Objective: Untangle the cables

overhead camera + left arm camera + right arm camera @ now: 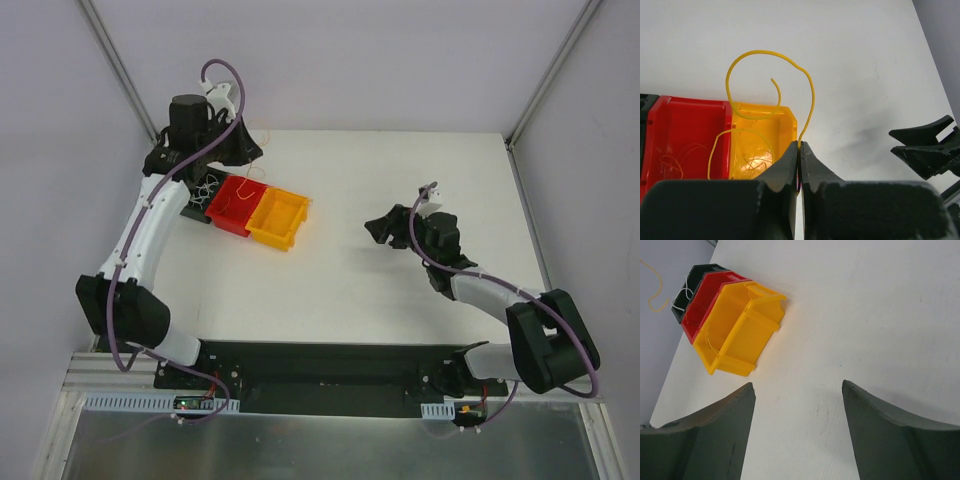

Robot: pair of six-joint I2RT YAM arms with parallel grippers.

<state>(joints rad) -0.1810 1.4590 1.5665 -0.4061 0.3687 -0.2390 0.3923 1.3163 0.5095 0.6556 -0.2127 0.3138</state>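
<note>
Left hand grips one yellow cable — jaws closed on it, near the yellow bin. Right hand — spread wide over the desk.

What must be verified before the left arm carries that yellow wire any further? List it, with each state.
1. Left gripper shut on the yellow wire: ok.
2. Yellow wire free of the strands in the yellow bin: cannot tell.
3. Right gripper open, above bare table, apart from the yellow bin: ok.
4. Black bin emptied: not ok, whitish wires lie in it.
</note>
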